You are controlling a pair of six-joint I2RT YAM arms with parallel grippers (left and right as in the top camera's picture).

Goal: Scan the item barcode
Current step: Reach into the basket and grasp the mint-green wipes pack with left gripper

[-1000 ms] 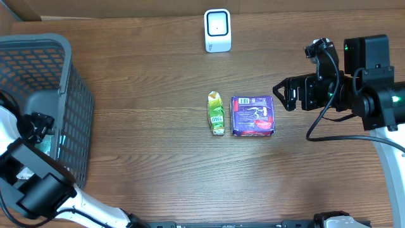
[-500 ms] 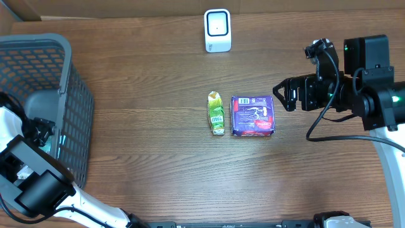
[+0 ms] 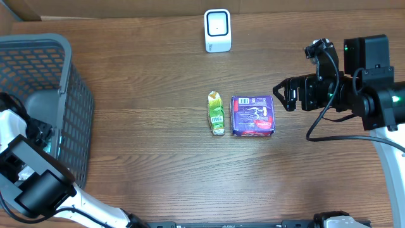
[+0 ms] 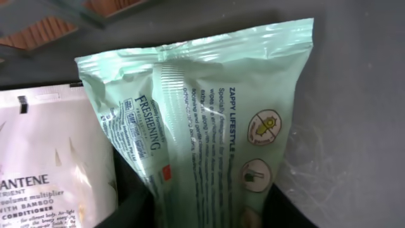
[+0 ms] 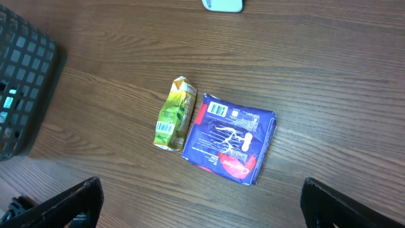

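Wipes pack (image 4: pixel 209 126), mint-green glossy film with a crimped seam and small print, filling the left wrist view. Lying inside the basket (image 4: pixel 361 95) on its grey floor, just beside a white Pantene conditioner sachet (image 4: pixel 50 164). Lower end of the pack caught between the dark fingers (image 4: pixel 288 212) of the left gripper (image 4: pixel 209 215), pressed from both sides, so clamped on the pack. No barcode visible on this face. Judged light, soft and squashy, with slick film likely to slip or buckle. Best held across the plump middle of the body rather than by the thin seam, and clear of the barcode once found. Overhead view next: dark mesh basket at the left edge of the wooden table (image 3: pixel 158 164), left arm reaching down into it, pack almost wholly hidden there. Small white device (image 3: pixel 217 30), probably the scanner, at the far edge, well apart from the basket. Mid-table, a green pouch (image 3: pixel 216 113) and a purple packet (image 3: pixel 252 116) side by side. Right gripper (image 3: pixel 281 95) hovering near the purple packet's right side, holding nothing. Right wrist view last: looking down on the same pouch and packet, a white barcode label showing on each. Right fingertips (image 5: pixel 76 199) spread wide in the lower corners, nothing between them.
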